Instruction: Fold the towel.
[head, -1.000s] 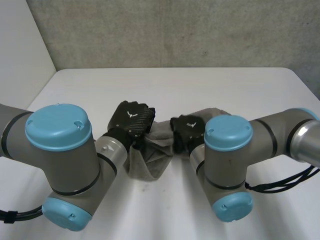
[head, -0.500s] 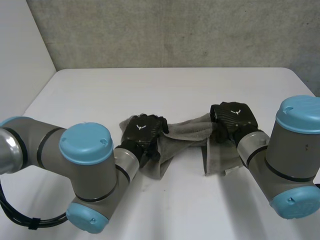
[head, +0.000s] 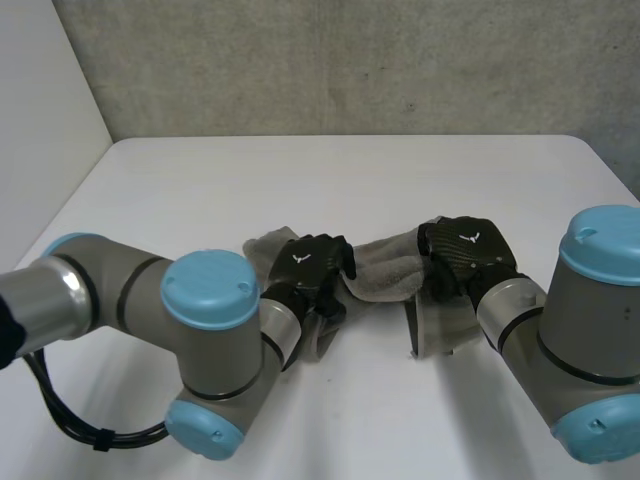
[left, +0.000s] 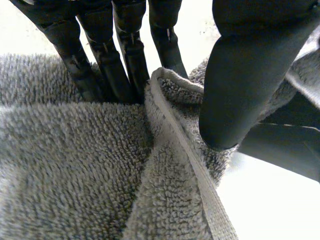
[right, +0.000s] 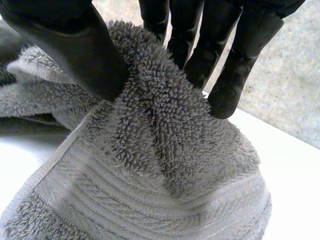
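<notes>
Left hand: The black left hand (head: 312, 268) is half open around the towel (head: 385, 276) at its left end. In the left wrist view a hemmed fold lies loose between straight fingers (left: 125, 55) and the thumb (left: 235, 75).
Right hand: The right hand (head: 462, 250) grips the towel's right end. Its own wrist view shows the thumb on one side of a bunched fold and the fingers on the other, tips sunk in the pile.
Towel: It hangs slung between the two hands near the middle of the table (head: 330, 180), sagging slightly between them. A flap drops from under each hand toward the tabletop.
In the way: The left arm (head: 210, 300) crosses the near left of the table and covers the towel's lower left part. The right arm (head: 590, 300) overlaps the edge of the right flap.
Textures: The towel is thick grey terry with loose loops. A narrow flat hem (left: 180, 145) runs along one edge and a ribbed woven band (right: 125, 200) lies across one end. The hands are matte black, and the table is smooth and white.
Pose: Both hands are knuckles-up and level with each other, well apart, with the forearms angled inward.
Surroundings: A rough grey wall (head: 350, 60) stands behind the table's far edge, with a plain white panel (head: 40, 120) at the left.
</notes>
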